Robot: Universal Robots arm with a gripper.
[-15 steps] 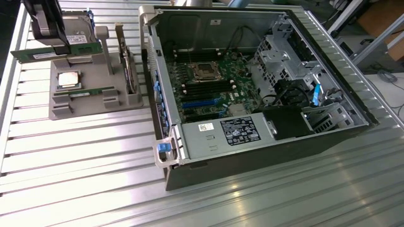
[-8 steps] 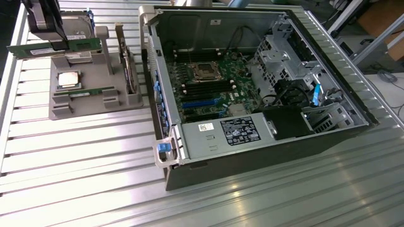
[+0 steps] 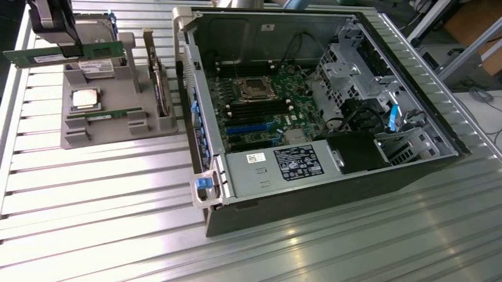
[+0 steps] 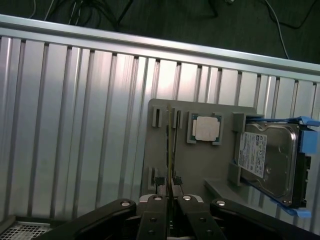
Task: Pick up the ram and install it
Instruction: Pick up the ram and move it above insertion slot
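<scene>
A ribbed aluminium table (image 3: 102,205) carries a grey slotted parts holder (image 3: 114,130) and, just beside it, an open computer case (image 3: 314,205).

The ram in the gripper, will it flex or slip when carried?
Probably stiff: the ram juts straight out of the gripper without sagging. Likely light, being thin. Pinched at one narrow spot, so it might pivot.

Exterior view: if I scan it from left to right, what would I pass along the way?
Held ram → blue latch on the computer case → CPU socket → blue cable
</scene>
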